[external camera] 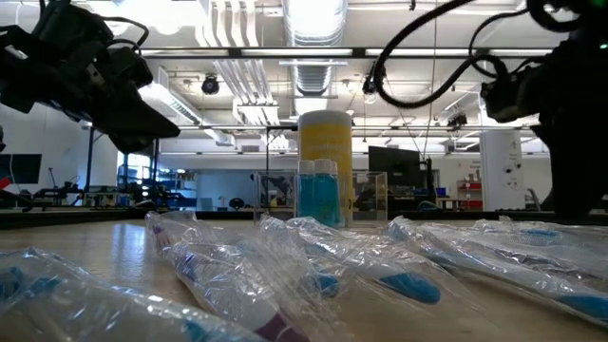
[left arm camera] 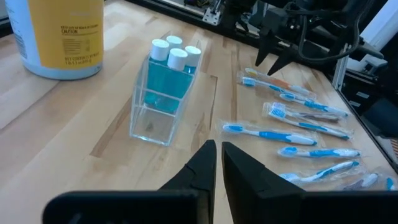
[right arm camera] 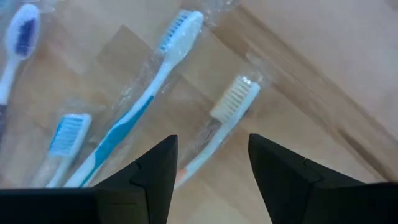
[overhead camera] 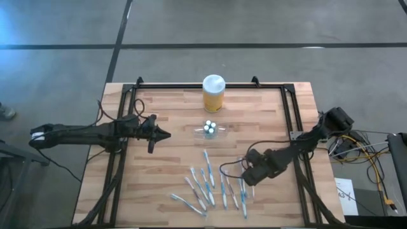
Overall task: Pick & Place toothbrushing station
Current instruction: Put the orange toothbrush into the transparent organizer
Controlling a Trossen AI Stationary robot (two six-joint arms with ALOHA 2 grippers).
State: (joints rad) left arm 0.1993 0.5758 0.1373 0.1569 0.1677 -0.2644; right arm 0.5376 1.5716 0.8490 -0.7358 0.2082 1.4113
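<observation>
A small clear plastic holder (overhead camera: pixel 210 129) stands on the wooden table, with four white-capped blue pieces (left arm camera: pixel 171 53) upright in its far end. Several blue-and-white toothbrushes (overhead camera: pixel 206 184) in clear wrappers lie flat on the table nearer the front edge. My left gripper (overhead camera: pixel 164 134) is shut and empty, hanging above the table left of the holder; its fingers (left arm camera: pixel 219 152) point toward the holder (left arm camera: pixel 158 93). My right gripper (overhead camera: pixel 247 180) is open just above the right end of the toothbrush row. Its fingers stand on either side of a cream-bristled toothbrush (right arm camera: pixel 227 112) without touching it.
A yellow jar with a white lid (overhead camera: pixel 213 93) stands at the table's far edge, behind the holder. A black frame rail (overhead camera: pixel 121 146) runs along the table's left, right and far sides. Bare wood lies between my left gripper and the toothbrushes.
</observation>
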